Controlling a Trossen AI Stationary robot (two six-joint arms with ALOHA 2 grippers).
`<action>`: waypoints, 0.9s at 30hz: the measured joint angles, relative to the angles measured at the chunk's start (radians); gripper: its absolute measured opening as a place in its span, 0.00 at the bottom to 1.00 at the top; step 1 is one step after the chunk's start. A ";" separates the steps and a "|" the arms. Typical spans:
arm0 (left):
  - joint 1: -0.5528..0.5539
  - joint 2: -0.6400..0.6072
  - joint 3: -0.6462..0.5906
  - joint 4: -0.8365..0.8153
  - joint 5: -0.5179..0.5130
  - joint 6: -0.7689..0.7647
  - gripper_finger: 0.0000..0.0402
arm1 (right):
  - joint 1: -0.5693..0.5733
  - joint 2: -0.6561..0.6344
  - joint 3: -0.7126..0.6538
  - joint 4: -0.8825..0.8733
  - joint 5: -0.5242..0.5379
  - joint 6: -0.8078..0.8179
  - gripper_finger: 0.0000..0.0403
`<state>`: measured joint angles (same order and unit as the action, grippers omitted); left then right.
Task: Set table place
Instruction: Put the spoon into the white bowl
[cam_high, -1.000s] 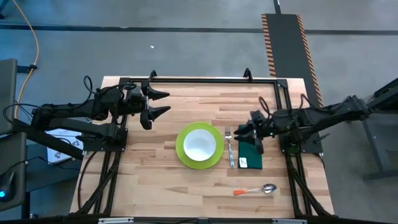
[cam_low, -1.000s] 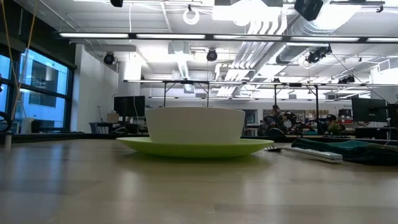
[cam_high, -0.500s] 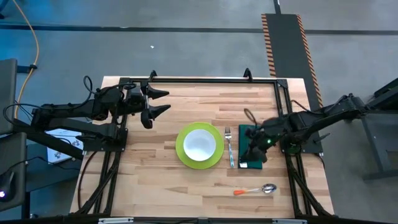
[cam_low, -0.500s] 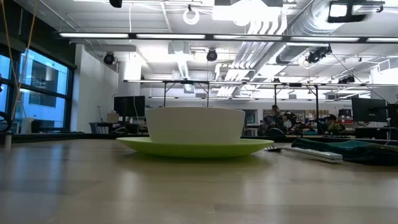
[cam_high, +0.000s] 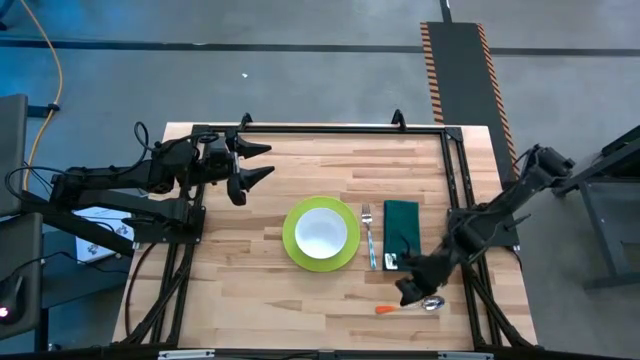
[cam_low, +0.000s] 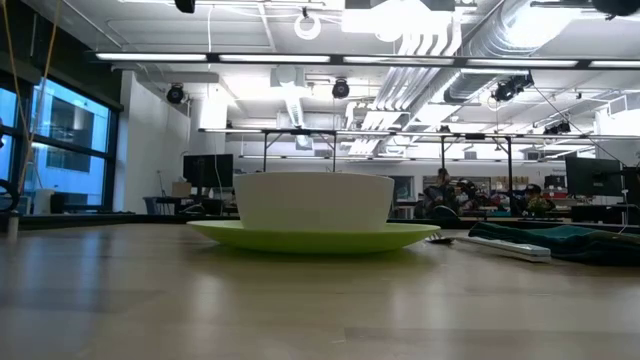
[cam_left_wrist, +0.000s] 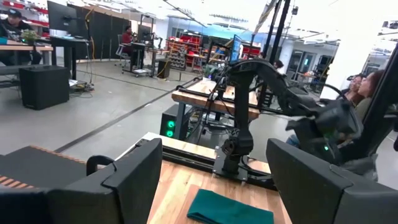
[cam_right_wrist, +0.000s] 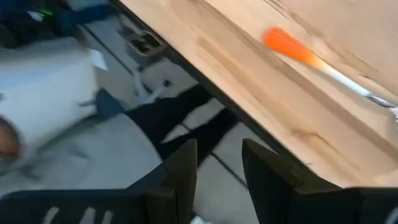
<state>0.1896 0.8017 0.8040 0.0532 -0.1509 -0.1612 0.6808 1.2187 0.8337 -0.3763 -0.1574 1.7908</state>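
Note:
The lime-green plate (cam_high: 292, 240) lies mid-table with the white bowl (cam_high: 320, 231) on it. To its right lie the silver fork (cam_high: 368, 236) and the dark green folded napkin (cam_high: 402, 232). The spoon (cam_high: 430, 303) with its orange handle (cam_right_wrist: 287, 45) lies flat near the table's near edge. My right gripper (cam_high: 408, 291) is moving near the spoon, well above the table, and holds nothing. In the right wrist view (cam_right_wrist: 219, 163) its fingers stand a little apart. My left gripper (cam_high: 268, 162) is open wide and empty at the far left. The plate (cam_low: 315, 236) and bowl (cam_low: 313, 200) fill the low view.
The wooden table (cam_high: 250, 290) has bare room to the left of and in front of the plate. A black frame (cam_high: 320, 130) runs along the far edge. The right wrist view looks past the table's near edge (cam_right_wrist: 249, 118) to the floor. People are in the room behind.
My right gripper has left the napkin's far end, passed over the napkin toward the table's near edge, and is now moving near the spoon. The napkin lies flat and uncovered.

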 joint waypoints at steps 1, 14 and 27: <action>0.000 0.000 0.000 0.000 0.000 0.000 0.69 | 0.014 0.017 0.000 0.000 0.000 -0.007 0.29; 0.000 0.000 0.000 0.000 0.000 0.000 0.69 | 0.176 0.196 0.000 0.007 0.115 0.517 0.29; 0.000 0.000 0.000 0.003 0.000 0.000 0.69 | 0.171 0.404 0.012 -0.044 0.048 0.565 0.29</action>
<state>0.1898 0.8017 0.8040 0.0561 -0.1509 -0.1613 0.8514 1.6223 0.8455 -0.4207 -0.1098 2.3562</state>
